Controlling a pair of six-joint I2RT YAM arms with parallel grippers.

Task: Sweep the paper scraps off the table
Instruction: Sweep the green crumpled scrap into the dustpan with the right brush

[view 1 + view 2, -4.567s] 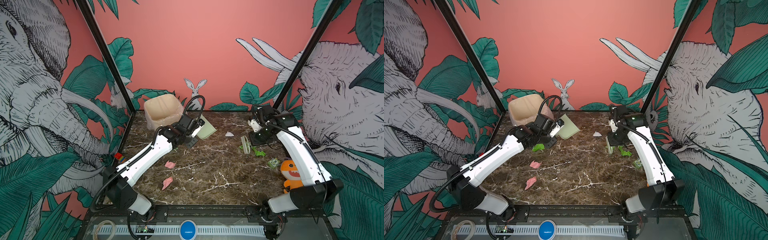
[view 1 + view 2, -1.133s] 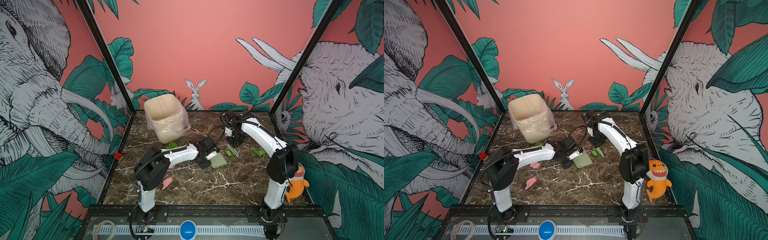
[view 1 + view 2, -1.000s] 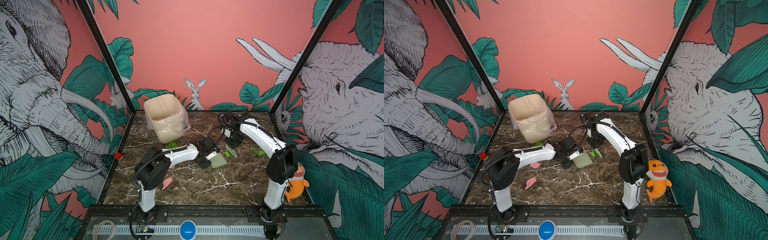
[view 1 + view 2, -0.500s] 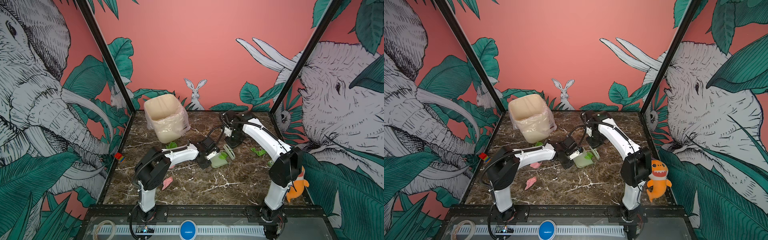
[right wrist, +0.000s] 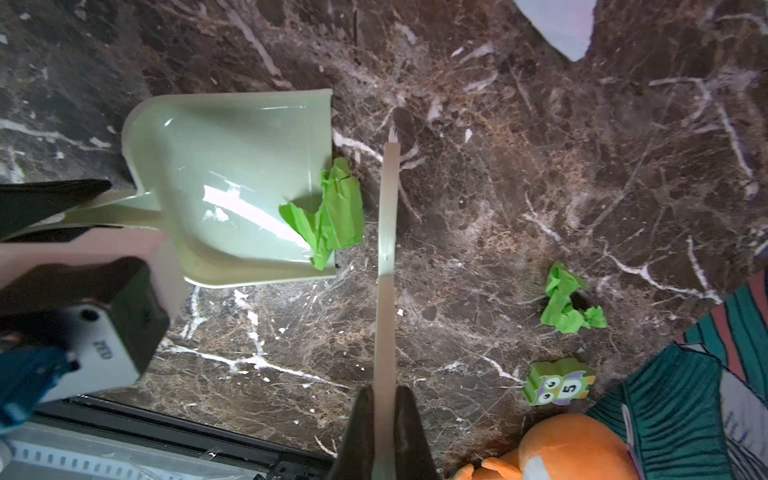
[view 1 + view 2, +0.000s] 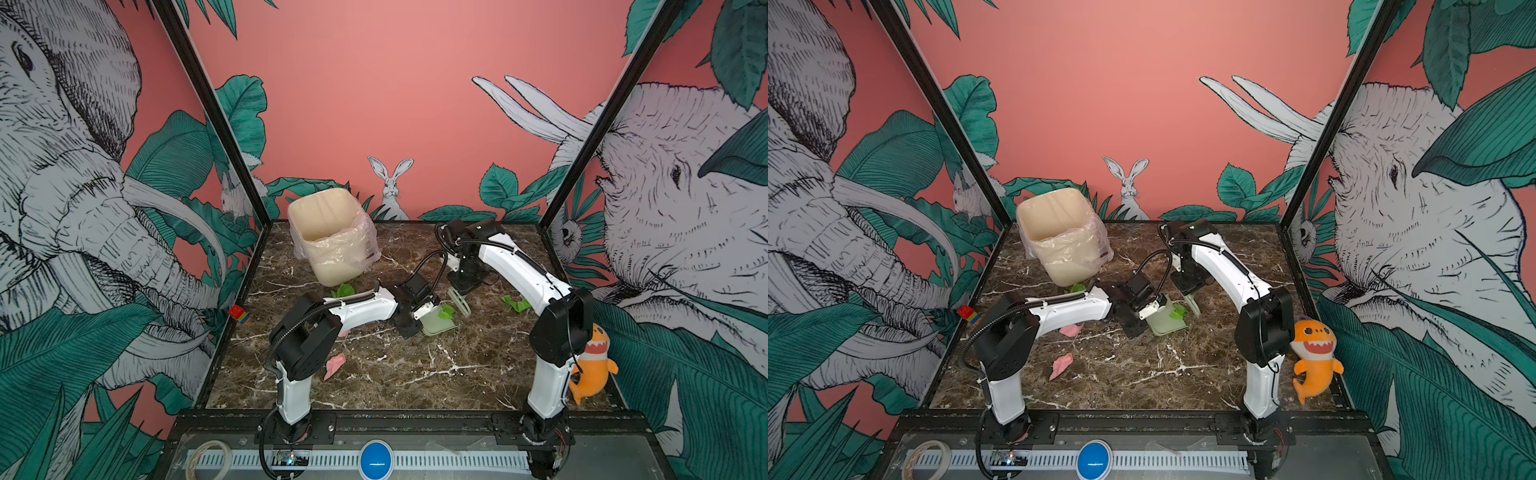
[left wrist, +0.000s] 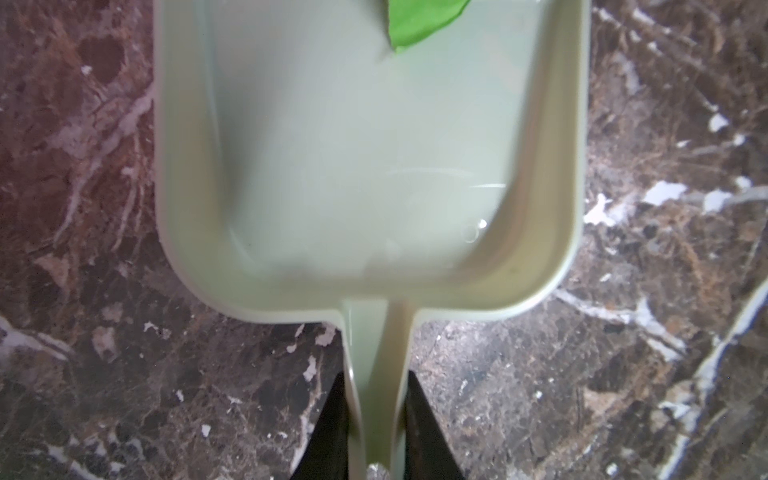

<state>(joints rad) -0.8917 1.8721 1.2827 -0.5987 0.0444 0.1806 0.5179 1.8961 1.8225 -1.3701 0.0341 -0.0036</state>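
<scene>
Clamped: right jaws on brush (image 5: 385, 232) handle, left jaws on dustpan (image 5: 224, 174) handle. Nearest green scrap (image 5: 332, 212) lies half over dustpan lip, just beside brush, blade parallel to lip. Other paper scraps (image 5: 567, 303) lie well apart on surface (image 5: 540, 145).

A cream bin (image 6: 332, 262) (image 6: 1065, 266) lined with a clear plastic bag (image 6: 362, 243) stood at the far left. A pale green dustpan (image 6: 437, 327) (image 6: 1168, 325) (image 7: 353, 145) (image 5: 216, 166) rested near the middle, its open lip facing right. A pale flat sweeper (image 6: 459, 301) (image 6: 1192, 306) (image 5: 386, 232) stood on edge just right of that lip, apart from it. An orange plush toy (image 6: 592, 365) (image 6: 1312, 353) with a toothy mouth leaned at the near right edge. The right wrist view showed a small green owl block (image 5: 559, 382) marked 5 near the toy. A little red, yellow and blue cube (image 6: 238, 314) (image 6: 968, 314) sat at the left edge. Beyond the near edge lay a tape roll (image 6: 210, 457) (image 6: 928, 457) on the left and a round blue button (image 6: 376, 459) (image 6: 1094, 459) in the middle. A painted rabbit (image 6: 390, 187) faced out from the pink far wall.
</scene>
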